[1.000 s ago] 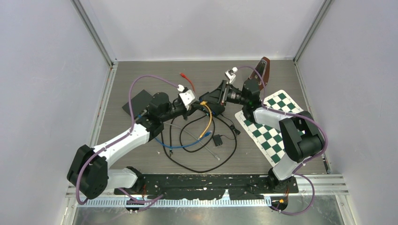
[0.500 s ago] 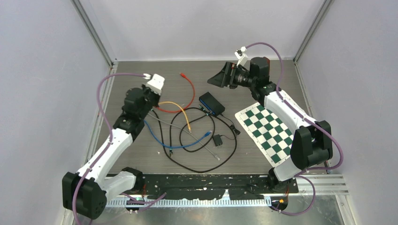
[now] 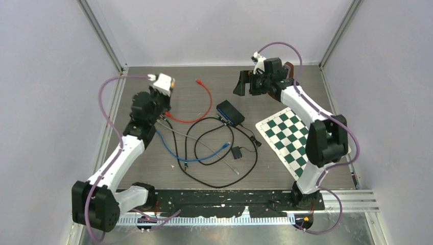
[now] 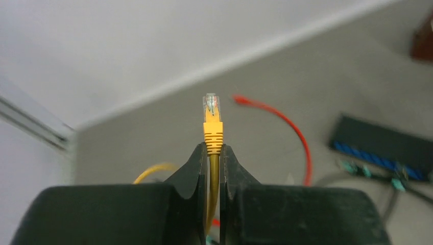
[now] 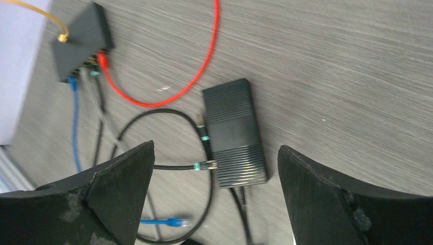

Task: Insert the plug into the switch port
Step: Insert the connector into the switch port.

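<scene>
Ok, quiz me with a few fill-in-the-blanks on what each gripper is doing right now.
1. The left gripper is shut on the ____ cable, just behind its plug.
2. The right gripper has its jaws ____, with the switch in view between them.
3. The checkered mat lies on the ____ arm's side.
Missing words: yellow; open; right.

Top cam: high behind me, looking down, far. Wrist cams: close behind my fingers (image 4: 193, 171), left facing forward, right facing down. All three share the switch (image 3: 230, 113).
</scene>
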You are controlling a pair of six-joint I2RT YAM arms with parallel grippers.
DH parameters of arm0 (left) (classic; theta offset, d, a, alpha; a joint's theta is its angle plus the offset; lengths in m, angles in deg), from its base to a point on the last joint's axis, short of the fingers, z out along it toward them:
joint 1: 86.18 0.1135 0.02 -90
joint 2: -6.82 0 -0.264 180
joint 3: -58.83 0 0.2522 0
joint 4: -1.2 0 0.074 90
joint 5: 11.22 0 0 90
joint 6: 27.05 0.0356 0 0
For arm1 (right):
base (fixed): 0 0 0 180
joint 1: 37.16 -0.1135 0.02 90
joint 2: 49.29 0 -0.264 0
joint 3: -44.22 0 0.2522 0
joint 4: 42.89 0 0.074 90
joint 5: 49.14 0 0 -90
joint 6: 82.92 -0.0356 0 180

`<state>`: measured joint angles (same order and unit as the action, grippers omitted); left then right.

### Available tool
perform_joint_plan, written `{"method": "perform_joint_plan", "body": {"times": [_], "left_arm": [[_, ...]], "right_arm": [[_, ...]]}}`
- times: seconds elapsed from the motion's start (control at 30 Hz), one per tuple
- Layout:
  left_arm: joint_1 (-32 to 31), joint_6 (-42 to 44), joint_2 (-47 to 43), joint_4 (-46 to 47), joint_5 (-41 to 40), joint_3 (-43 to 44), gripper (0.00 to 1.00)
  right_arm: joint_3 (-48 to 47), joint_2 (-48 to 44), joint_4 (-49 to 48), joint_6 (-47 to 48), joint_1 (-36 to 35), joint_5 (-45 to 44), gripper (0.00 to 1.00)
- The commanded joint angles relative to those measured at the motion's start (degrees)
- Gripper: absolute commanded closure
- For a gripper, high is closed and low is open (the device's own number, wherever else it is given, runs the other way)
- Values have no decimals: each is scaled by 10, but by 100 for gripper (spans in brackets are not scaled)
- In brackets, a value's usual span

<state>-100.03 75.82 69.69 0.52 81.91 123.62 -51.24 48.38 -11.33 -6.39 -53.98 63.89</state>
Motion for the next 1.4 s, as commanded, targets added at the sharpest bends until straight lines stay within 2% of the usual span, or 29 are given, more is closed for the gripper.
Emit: {"method": "perform_joint_plan", "body": {"times": [0.0, 0.23, 0.5, 0.73, 0.93, 1.2, 1.37], "left_arm": [[-47, -88, 29, 79, 25, -126, 100], [-110, -124, 99, 101, 24, -167, 100], [-172, -142, 181, 171, 27, -174, 100], [-180, -170, 259, 196, 32, -149, 100], [-196, -163, 294, 243, 43, -165, 100], [-212, -153, 328, 286, 41, -152, 100], [-218, -150, 345, 296, 44, -136, 100]], "right_arm": [[-47, 70, 51, 69, 5, -21, 1], [-126, 184, 109, 126, -1, 3, 7], [-198, 259, 151, 199, -24, 43, 11], [-223, 293, 160, 222, -39, 102, 12], [-305, 345, 222, 248, -50, 121, 18], [-291, 354, 228, 269, -51, 187, 29], [-290, 352, 233, 275, -50, 197, 30]]}}
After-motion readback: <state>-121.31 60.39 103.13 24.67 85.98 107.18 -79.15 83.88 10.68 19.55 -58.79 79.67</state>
